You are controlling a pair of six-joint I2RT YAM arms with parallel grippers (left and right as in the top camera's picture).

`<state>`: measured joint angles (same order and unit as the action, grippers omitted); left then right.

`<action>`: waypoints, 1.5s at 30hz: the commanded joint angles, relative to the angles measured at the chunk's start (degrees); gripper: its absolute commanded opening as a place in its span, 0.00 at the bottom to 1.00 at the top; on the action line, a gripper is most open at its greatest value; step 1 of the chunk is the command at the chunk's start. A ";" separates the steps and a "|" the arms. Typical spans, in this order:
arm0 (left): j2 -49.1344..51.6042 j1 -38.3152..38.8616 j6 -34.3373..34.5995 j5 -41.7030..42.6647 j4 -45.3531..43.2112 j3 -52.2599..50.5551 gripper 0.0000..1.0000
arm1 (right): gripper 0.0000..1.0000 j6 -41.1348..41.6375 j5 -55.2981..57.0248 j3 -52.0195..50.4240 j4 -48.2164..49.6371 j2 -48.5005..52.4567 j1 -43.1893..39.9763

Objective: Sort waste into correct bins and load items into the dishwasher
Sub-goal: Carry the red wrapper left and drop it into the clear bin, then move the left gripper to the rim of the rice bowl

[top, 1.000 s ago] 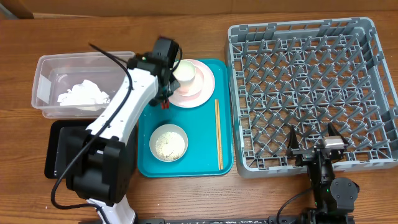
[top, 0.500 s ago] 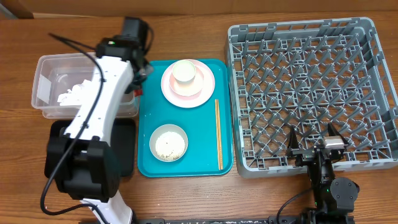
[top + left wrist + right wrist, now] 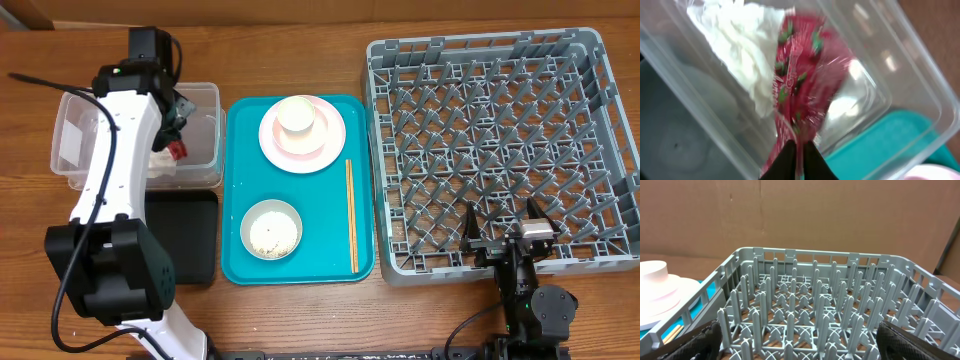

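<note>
The left jaws are pinched together on the tail of the red wrapper [image 3: 805,85]. It hangs ahead of them over the clear tub [image 3: 875,95], just beside the white tissue [image 3: 745,45], likely poised for dropping with the other rubbish. The right jaws stand wide apart, idle at the near rim of the rack [image 3: 805,300], probably waiting for dishes.

The red wrapper [image 3: 805,85] is glossy, crinkled film; the tissue [image 3: 740,45] is soft, matt white paper; the tub [image 3: 890,55] is clear, smooth plastic. The worktop [image 3: 300,320] is grained wood, the dish rack [image 3: 480,45] matt grey plastic.
</note>
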<state>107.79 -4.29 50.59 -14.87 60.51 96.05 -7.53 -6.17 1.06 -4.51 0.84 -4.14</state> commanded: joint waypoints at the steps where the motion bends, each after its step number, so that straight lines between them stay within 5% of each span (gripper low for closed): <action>1: 0.68 -0.96 -0.24 -1.18 -2.95 -3.28 0.12 | 1.00 -0.22 -0.35 -0.61 0.31 -0.57 0.00; 9: 0.66 -1.36 -0.31 -1.07 -10.23 -6.78 0.20 | 1.00 -0.22 -0.35 -0.61 0.31 -0.57 0.00; 13: 0.09 -1.36 -7.72 5.46 -7.82 -4.81 0.10 | 1.00 -0.24 -0.35 -0.61 0.31 -0.57 0.00; 14: -0.09 -1.36 -9.79 7.85 -6.88 -4.20 0.04 | 1.00 -0.22 -0.35 -0.61 0.31 -0.57 0.00; 27: -0.83 -0.48 -31.67 58.01 7.37 -2.08 0.04 | 1.00 -0.22 -0.35 -0.61 0.31 -0.57 0.00; 32: -0.83 2.54 -35.43 56.68 13.07 -2.08 0.04 | 1.00 -0.24 -0.35 -0.61 0.31 -0.57 0.00; 45: -0.83 21.53 -35.30 36.54 19.85 -2.14 0.04 | 1.00 -0.22 -0.35 -0.61 0.31 -0.57 0.00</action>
<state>107.90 12.45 16.10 28.38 79.75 92.77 -7.53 -6.20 1.06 -4.54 0.84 -4.14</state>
